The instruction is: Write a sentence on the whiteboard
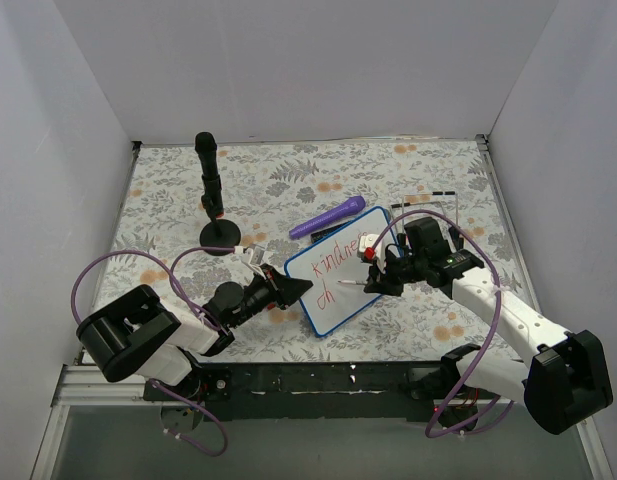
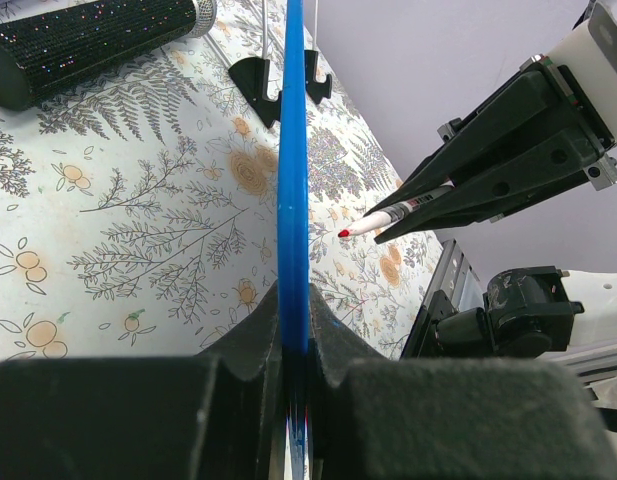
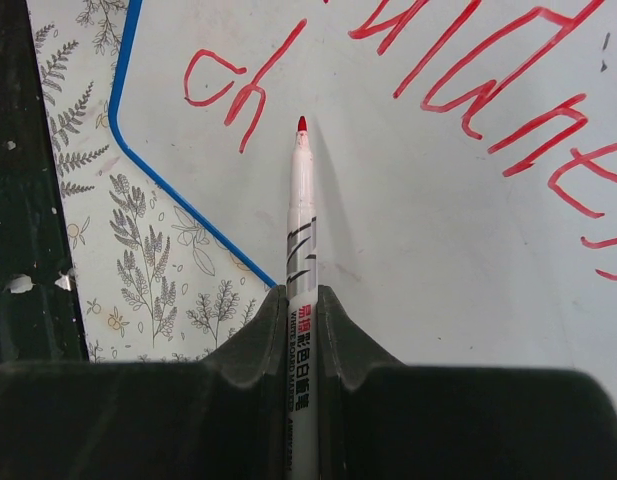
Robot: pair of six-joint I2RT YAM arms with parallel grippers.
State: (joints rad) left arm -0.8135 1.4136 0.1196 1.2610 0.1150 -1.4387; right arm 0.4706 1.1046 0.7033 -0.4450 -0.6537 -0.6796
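Left gripper (image 1: 299,288) is clamped on the left edge of the small rectangular blue-framed white whiteboard (image 1: 340,308), which lies at its 3 o'clock. Right gripper (image 1: 376,284) pinches a red-tipped white marker (image 3: 301,220) pointing to 9 o'clock. Its tip is just off the board beside the red handwritten sentence (image 1: 334,256).

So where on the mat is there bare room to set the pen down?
Bare mat runs along the far wall, behind the black stand and purple marker; also left of the stand. Crowded mid-table: left gripper clamps the whiteboard, right gripper holds the pen over it.
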